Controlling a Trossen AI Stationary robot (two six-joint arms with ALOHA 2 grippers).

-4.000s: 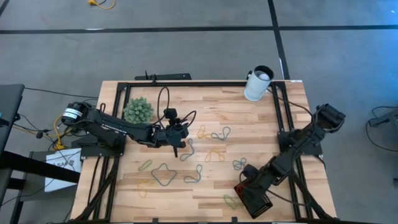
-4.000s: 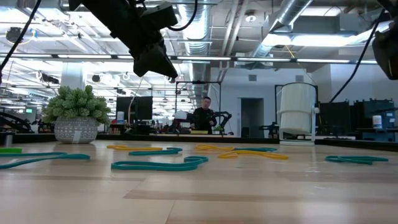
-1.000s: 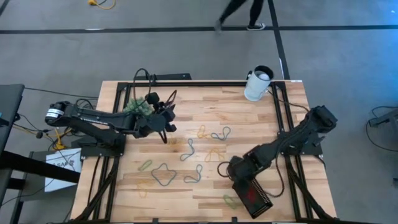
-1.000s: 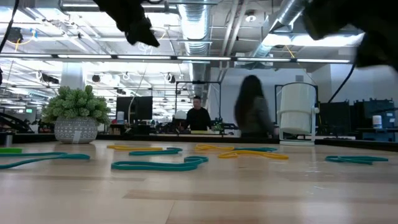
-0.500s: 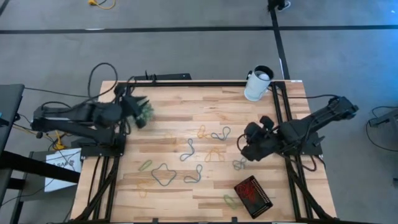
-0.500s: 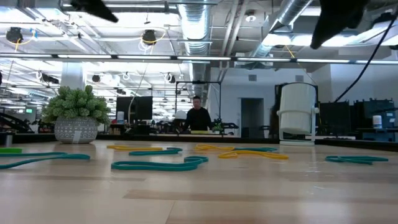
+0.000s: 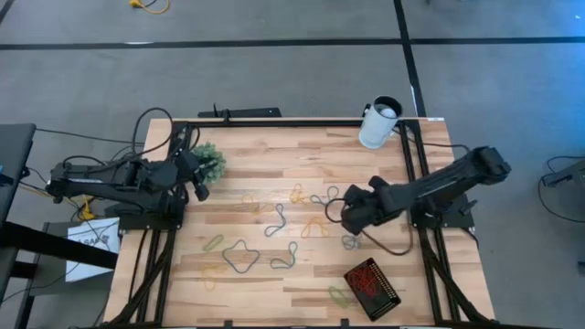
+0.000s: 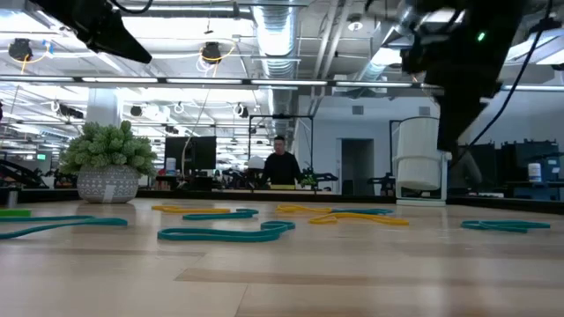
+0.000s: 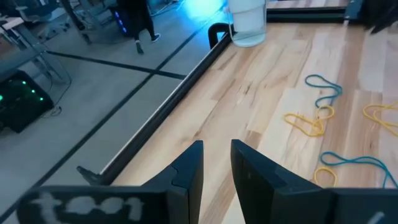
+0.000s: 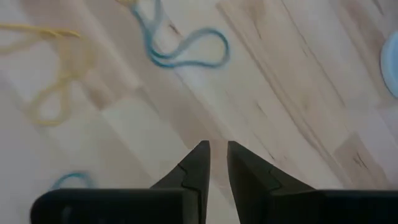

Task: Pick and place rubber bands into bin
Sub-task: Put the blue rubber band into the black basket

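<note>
Several rubber bands lie loose on the wooden table: blue, yellow, grey-green, green. The bin, a small black tray with something red inside, sits near the front right. My right gripper hovers above bare wood right of the yellow band, pointing steeply down, its fingers a narrow gap apart with nothing between. A blue band lies ahead of it. My left gripper is drawn back to the table's left edge by the plant, its fingers slightly apart and empty.
A white cup stands at the far right corner and a potted plant at the far left. A black frame borders the table. A green band lies beside the bin. A person stands in the room behind.
My left gripper has drawn back toward the table's left edge, beside the plant, rolling as it went. My right gripper has swung from over the bin toward the table's middle, near the yellow and blue bands. The bin and bands have stayed put.
</note>
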